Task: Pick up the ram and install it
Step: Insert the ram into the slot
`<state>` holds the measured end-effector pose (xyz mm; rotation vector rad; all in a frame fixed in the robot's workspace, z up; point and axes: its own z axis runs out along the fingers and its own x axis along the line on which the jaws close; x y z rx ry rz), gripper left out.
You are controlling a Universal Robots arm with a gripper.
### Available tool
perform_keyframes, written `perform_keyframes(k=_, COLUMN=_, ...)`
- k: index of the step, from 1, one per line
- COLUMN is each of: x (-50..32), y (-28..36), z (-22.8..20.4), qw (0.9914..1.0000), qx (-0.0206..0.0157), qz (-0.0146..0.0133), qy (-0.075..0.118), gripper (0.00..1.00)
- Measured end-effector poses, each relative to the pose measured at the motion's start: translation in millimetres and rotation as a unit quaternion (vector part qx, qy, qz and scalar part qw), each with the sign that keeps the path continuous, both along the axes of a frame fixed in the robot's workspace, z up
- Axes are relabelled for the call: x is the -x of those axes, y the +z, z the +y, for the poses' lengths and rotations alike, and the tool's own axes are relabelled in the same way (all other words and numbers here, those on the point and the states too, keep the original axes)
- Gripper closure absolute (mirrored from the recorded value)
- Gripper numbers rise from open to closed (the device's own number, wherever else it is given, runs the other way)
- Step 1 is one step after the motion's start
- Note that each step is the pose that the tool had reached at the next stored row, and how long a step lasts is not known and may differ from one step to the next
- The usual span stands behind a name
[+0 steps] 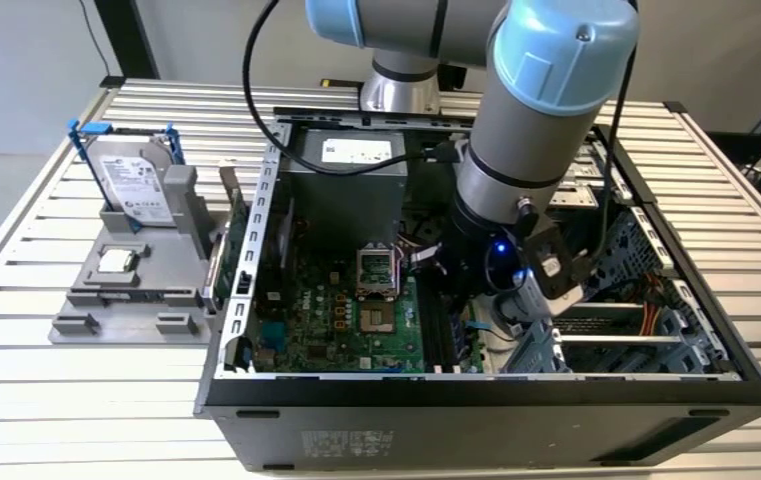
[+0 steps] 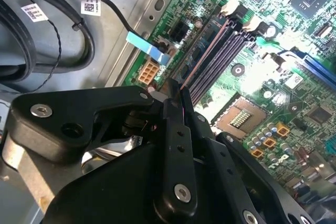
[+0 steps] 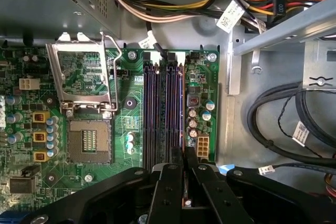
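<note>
Case: you are working inside the open computer case (image 1: 487, 385), which lies on its side on the slatted table (image 1: 33, 400).
Arm: the arm (image 1: 540, 120) drops steeply into the case. Its wrist is low over the board, on the exterior view's right of the CPU socket (image 1: 377, 268).
Motherboard: the green motherboard (image 3: 126, 129) lies flat under your tool, and the socket stands open beside the memory slots.
Memory slots: in the first wrist view the memory slots (image 3: 157, 114) run straight out from the fingertips, so you look lined up lengthwise with them.
Gripper: the jaws of the gripper (image 3: 185, 157) are drawn almost together, pinching a thin board held edge-on.
Ram: the ram (image 2: 202, 57) is in your grip. It shows as a narrow edge running out from the fingers (image 2: 176, 129), along the slot nearest the bare metal wall. I cannot tell whether its lower edge has entered the slot.
Step in hand: I judge this to be the install. The pick-up is done and the seating is not clearly done.
What it calls for: probably a straight push with even pressure along the stick, keeping the edge parallel to the slot and avoiding any twist.
</note>
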<state>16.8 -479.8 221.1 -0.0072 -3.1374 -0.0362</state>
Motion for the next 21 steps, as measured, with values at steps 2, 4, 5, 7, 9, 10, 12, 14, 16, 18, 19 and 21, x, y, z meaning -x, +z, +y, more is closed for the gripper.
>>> perform_keyframes(k=2, x=-0.1, y=-0.4, z=0.0, qw=1.0, qx=0.0001, qz=0.0006, qy=0.0, gripper=1.0)
perform_keyframes(k=4, x=-0.1, y=-0.4, z=0.0, qw=1.0, qx=0.0001, qz=0.0007, qy=-0.001, gripper=1.0)
perform_keyframes(k=5, x=-0.1, y=-0.4, z=0.0, qw=1.0, qx=0.0001, qz=0.0007, qy=-0.001, gripper=1.0)
perform_keyframes(k=7, x=-0.1, y=-0.4, z=0.0, qw=1.0, qx=0.0001, qz=0.0007, qy=-0.001, gripper=1.0)
perform_keyframes(k=9, x=-0.2, y=0.3, z=0.2, qw=1.0, qx=-0.0002, qz=0.0007, qy=-0.002, gripper=1.0)
perform_keyframes(k=10, x=-0.2, y=2.8, z=0.2, qw=1.0, qx=-0.0001, qz=0.001, qy=-0.002, gripper=1.0)
perform_keyframes(k=12, x=-0.2, y=6.1, z=0.1, qw=1.0, qx=0.0, qz=0.0013, qy=-0.003, gripper=1.0)
perform_keyframes(k=14, x=-0.1, y=6.2, z=0.2, qw=0.99999, qx=-0.0001, qz=0.0013, qy=-0.005, gripper=1.0)
perform_keyframes(k=16, x=-0.1, y=6.2, z=0.1, qw=0.99998, qx=0.0, qz=0.0013, qy=-0.006, gripper=1.0)
perform_keyframes(k=18, x=0.2, y=5.6, z=0.1, qw=0.99997, qx=0.0001, qz=0.0013, qy=-0.008, gripper=1.0)
perform_keyframes(k=19, x=0.5, y=5.4, z=0.1, qw=0.99996, qx=0.0001, qz=0.0013, qy=-0.009, gripper=1.0)
perform_keyframes(k=21, x=0.9, y=5.1, z=0.1, qw=0.99994, qx=0.0001, qz=0.0013, qy=-0.011, gripper=1.0)
